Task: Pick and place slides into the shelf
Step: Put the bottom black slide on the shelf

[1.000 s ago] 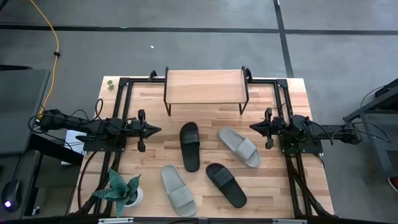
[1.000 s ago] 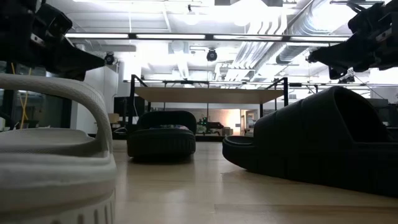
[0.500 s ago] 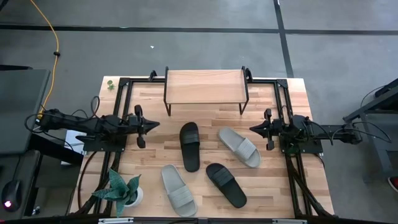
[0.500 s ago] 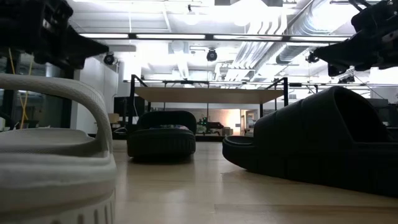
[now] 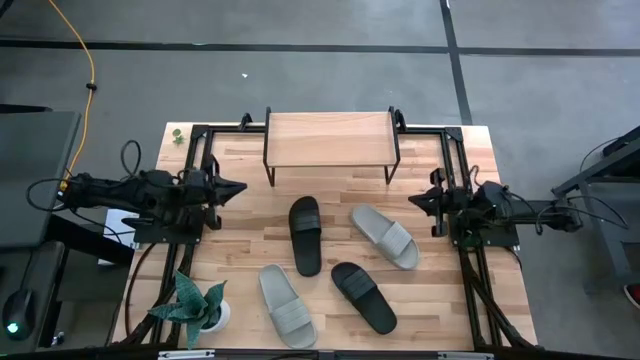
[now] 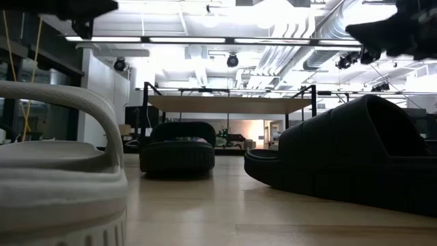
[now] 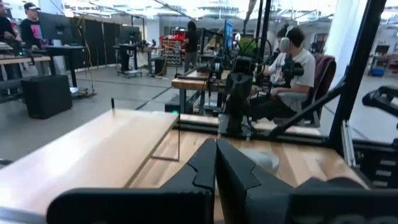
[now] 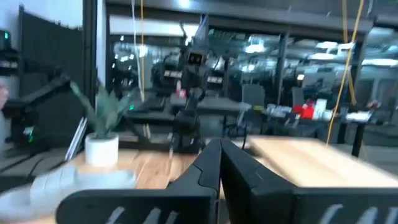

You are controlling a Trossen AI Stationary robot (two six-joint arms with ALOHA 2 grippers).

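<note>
Four slides lie sole-down on the table: a black one (image 5: 305,234) and a grey one (image 5: 384,236) in the middle, a grey one (image 5: 287,305) and a black one (image 5: 363,296) nearer the front. The shelf (image 5: 330,140) stands on its thin black legs at the far edge. My left gripper (image 5: 238,186) hovers shut at the table's left side, pointing level toward the right. My right gripper (image 5: 412,200) hovers shut at the right side, facing it. Both are clear of the slides and hold nothing. In the wrist views each pair of fingers, left (image 7: 216,162) and right (image 8: 220,158), is closed together.
A potted plant (image 5: 200,305) stands at the near left corner. Black frame rails (image 5: 195,160) run along the table's left, right and far sides. A seated person (image 7: 298,68) shows beyond the table. Bare wood (image 5: 250,240) lies between the left arm and the slides.
My left gripper has risen well above the table and drawn back a little toward the left edge, staying shut. My right gripper has risen slightly and tipped its fingers upward, also shut. The slides and the shelf have not moved.
</note>
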